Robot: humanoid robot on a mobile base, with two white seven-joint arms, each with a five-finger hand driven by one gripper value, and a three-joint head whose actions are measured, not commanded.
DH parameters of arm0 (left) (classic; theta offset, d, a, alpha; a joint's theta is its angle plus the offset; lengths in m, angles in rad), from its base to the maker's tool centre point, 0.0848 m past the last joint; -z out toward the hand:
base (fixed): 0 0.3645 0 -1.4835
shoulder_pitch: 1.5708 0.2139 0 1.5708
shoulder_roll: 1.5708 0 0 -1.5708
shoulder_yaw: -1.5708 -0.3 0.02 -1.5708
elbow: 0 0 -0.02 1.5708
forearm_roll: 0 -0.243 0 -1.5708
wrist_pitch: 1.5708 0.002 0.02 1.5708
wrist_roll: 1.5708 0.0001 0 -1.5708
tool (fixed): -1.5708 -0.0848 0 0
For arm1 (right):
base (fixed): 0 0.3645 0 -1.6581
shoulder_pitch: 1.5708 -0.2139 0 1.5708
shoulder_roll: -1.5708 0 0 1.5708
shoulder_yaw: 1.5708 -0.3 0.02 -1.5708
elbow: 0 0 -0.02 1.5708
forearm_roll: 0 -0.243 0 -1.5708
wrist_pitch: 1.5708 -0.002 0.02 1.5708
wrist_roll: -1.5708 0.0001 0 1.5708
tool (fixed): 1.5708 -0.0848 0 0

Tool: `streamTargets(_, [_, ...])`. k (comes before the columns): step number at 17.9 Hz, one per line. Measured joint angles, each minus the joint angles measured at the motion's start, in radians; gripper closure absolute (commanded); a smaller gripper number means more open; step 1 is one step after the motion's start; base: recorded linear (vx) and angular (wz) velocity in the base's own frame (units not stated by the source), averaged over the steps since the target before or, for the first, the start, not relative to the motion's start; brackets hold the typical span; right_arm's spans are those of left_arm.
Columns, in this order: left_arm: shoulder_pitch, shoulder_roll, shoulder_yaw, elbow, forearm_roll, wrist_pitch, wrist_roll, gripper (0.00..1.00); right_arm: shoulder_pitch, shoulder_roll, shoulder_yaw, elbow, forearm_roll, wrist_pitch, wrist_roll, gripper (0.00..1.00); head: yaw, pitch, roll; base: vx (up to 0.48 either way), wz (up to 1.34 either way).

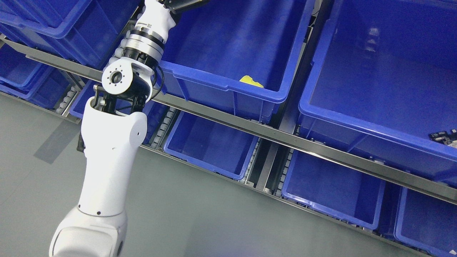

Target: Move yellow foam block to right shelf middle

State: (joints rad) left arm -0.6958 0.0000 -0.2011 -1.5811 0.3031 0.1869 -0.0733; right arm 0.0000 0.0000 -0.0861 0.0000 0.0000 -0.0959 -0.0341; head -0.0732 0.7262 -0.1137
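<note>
A: Head view. We log the small yellow foam block (251, 81) in the middle blue plastic bin (228, 85), tucked against its near wall, mostly hidden by the rim.

B: And the hand?

A: The white left arm (110, 150) runs up past that bin's left rim; its hand is cut off by the top edge, so we can't tell its state. The block lies right of and below the wrist.

B: Its axis?

A: Too little showing; we can't tell.
</note>
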Motion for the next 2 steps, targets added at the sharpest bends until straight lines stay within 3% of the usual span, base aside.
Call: streamTargets(2, [0.030, 0.000, 0.010, -0.026, 0.000, -0.002, 0.002, 0.00, 0.000, 0.000, 0.000, 0.000, 0.000, 0.000, 0.000, 0.00, 0.0000, 0.000, 0.000, 0.000, 0.00])
